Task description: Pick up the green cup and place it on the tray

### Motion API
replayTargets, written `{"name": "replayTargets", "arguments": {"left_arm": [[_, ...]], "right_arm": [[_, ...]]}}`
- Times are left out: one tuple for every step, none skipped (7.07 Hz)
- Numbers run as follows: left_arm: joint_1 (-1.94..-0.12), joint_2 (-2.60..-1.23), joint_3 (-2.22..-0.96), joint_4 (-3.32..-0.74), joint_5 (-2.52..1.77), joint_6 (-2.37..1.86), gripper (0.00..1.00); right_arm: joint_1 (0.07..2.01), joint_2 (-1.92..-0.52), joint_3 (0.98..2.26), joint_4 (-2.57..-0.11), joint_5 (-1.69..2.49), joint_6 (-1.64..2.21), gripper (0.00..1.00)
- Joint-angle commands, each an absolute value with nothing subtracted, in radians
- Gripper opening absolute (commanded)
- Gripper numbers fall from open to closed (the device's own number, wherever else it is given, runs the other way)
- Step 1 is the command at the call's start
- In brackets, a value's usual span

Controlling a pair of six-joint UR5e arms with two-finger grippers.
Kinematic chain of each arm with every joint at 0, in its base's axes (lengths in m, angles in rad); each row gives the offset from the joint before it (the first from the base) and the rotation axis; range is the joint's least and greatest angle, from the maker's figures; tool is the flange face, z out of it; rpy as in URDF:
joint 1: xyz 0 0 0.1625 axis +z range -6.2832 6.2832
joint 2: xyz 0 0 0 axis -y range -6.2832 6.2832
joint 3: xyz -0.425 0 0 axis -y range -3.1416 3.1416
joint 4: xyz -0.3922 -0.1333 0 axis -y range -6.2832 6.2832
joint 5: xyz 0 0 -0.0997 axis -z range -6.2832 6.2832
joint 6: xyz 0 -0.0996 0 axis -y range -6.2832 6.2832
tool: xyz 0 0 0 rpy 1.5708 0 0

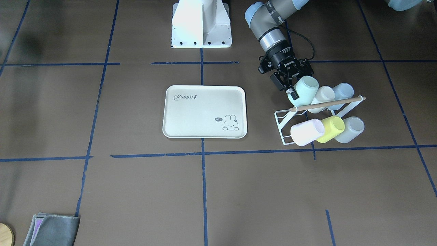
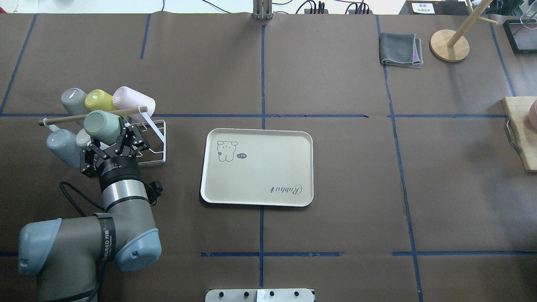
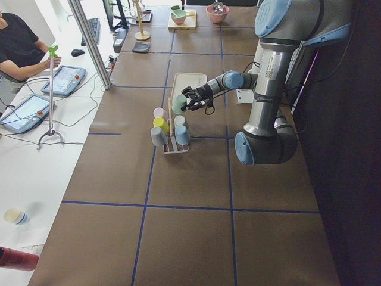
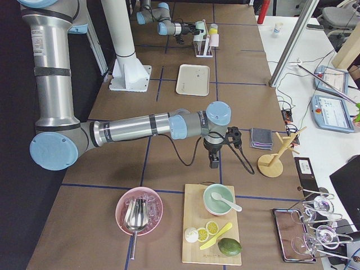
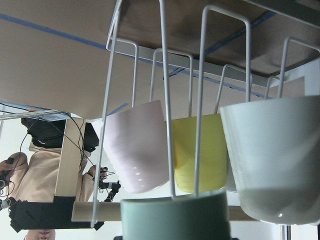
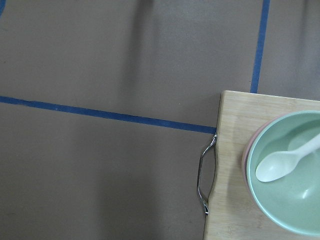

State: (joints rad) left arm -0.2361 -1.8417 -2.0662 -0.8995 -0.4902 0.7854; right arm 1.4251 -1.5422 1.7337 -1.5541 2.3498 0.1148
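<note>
The green cup lies tilted at the near-left end of the white wire cup rack, just above its wooden bar. My left gripper is shut on the cup's lower part; in the overhead view the cup sticks out ahead of the gripper. The left wrist view shows the cup's rim at the bottom edge. The cream tray lies flat and bare at the table's middle, apart from the rack. My right gripper shows only in the exterior right view, empty, and I cannot tell whether it is open or closed.
On the rack hang a pink cup, a yellow-green cup, a grey cup, a pale blue cup and a white cup. A folded grey cloth, a wooden stand and a cutting board lie far right.
</note>
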Motion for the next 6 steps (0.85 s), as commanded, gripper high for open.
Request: {"name": "replayTargets", "arguments": {"left_arm": [[-0.236, -1.8, -2.135, -0.896, -0.489, 0.787, 0.28], [-0.236, -1.798, -2.173, -0.881, -0.489, 0.787, 0.28], [-0.236, -1.798, -2.222, -0.881, -0.492, 0.788, 0.27], [-0.235, -1.813, -2.291, -0.881, -0.5, 0.788, 0.27], [-0.236, -1.854, -2.36, -0.882, -0.52, 0.781, 0.27], [-0.238, -1.935, -2.381, -0.882, -0.566, 0.76, 0.27]], "right_arm": [[1.424, -1.54, 1.735, -1.554, 2.35, 0.121, 1.0], [1.425, -1.54, 1.735, -1.554, 2.35, 0.121, 1.0], [1.425, -1.54, 1.733, -1.554, 2.35, 0.121, 1.0], [1.425, -1.54, 1.733, -1.554, 2.352, 0.121, 1.0], [1.425, -1.54, 1.733, -1.554, 2.352, 0.12, 1.0], [1.425, -1.54, 1.733, -1.554, 2.35, 0.12, 1.0]]}}
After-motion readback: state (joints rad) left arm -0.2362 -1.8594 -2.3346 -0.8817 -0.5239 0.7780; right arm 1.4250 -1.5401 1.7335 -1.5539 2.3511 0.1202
